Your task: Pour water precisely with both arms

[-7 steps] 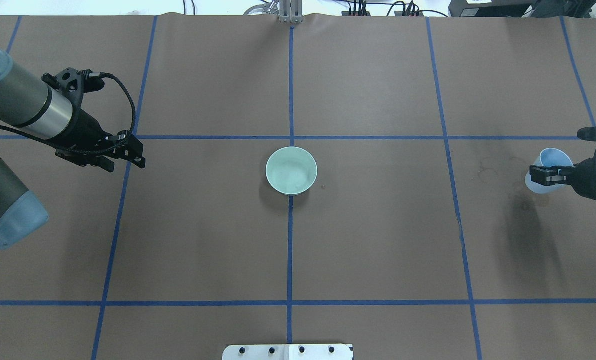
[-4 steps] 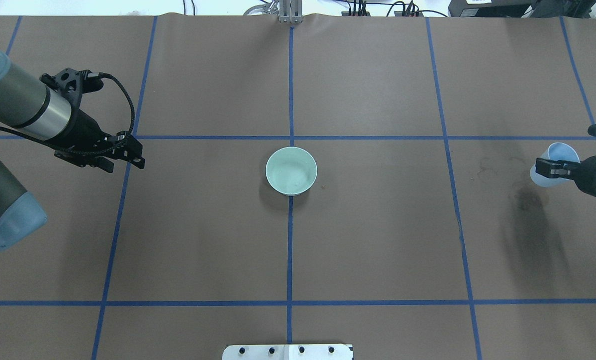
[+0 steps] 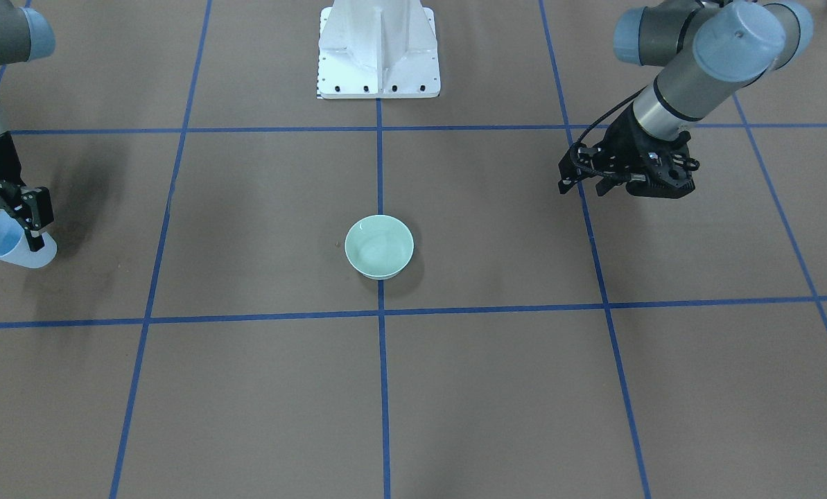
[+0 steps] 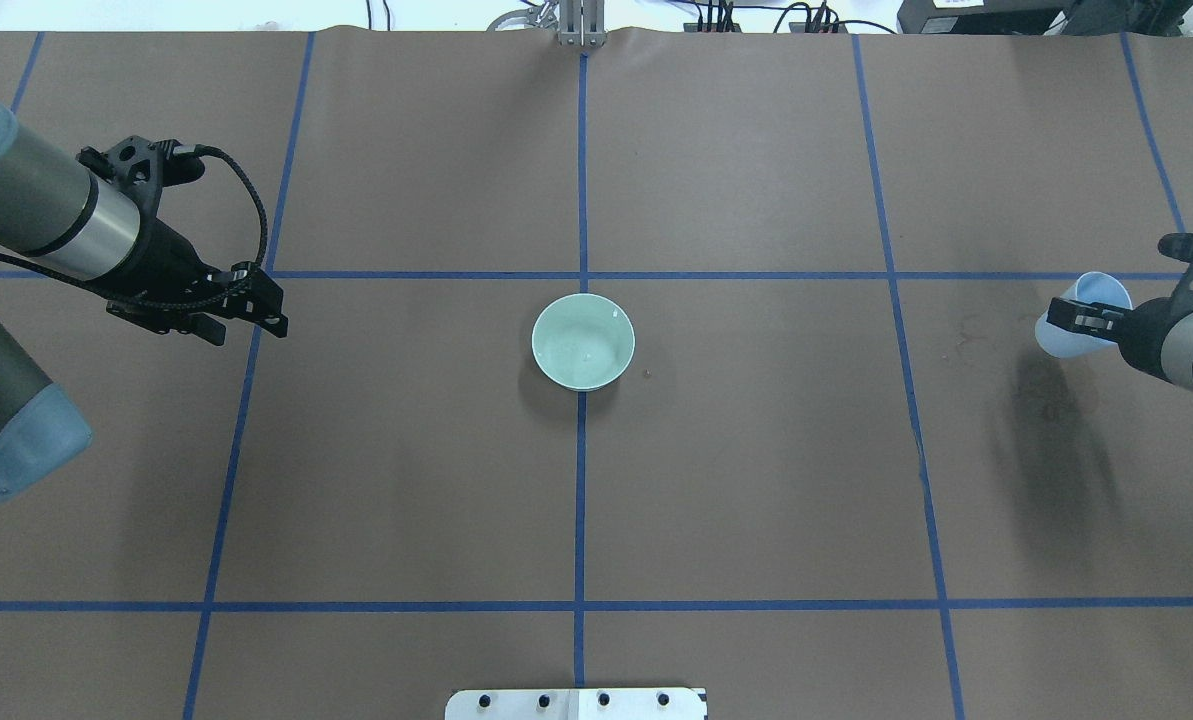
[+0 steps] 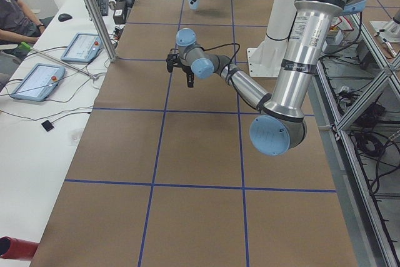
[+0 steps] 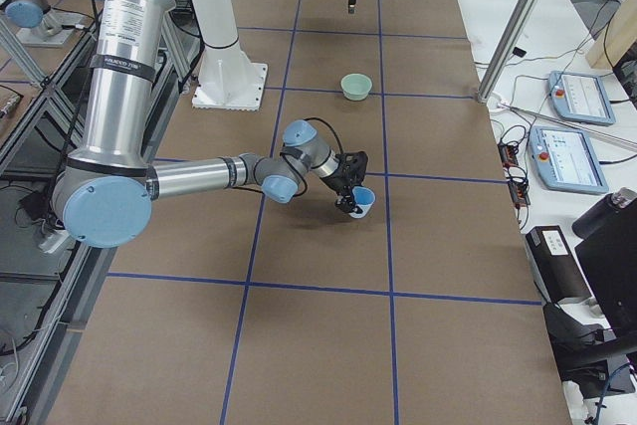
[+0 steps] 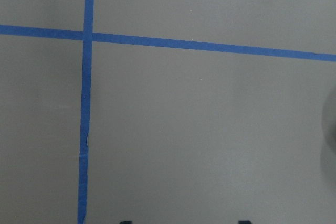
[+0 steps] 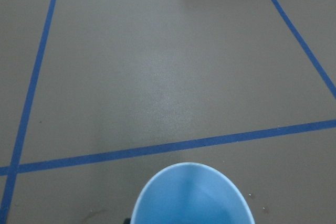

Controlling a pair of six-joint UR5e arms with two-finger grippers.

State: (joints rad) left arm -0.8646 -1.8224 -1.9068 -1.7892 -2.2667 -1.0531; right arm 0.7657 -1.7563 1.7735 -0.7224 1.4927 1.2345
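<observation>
A pale green bowl [image 4: 583, 341] [image 3: 378, 246] [image 6: 355, 86] stands at the table's middle on a blue tape line. A small white glint in its bottom may be water; I cannot tell more. My right gripper [image 4: 1084, 320] [image 3: 5, 211] [image 6: 347, 196] is shut on a light-blue cup [image 4: 1064, 335] [image 3: 12, 251] [image 6: 364, 199] [image 8: 191, 195], held tilted above the table at its far right. No liquid shows inside the cup. My left gripper [image 4: 247, 327] [image 3: 582, 187] [image 5: 180, 71] hovers open and empty at the left, well away from the bowl.
The white pedestal base [image 3: 378, 48] [image 4: 576, 703] stands at the robot's side of the table. Dark stains [image 4: 1051, 400] mark the brown paper under the cup. A person [image 5: 15, 10] sits at a side bench with tablets [image 5: 34, 80].
My right gripper has carried the cup a little toward the bowl and farther from the robot, and its shadow moved with it. The left arm has barely moved.
</observation>
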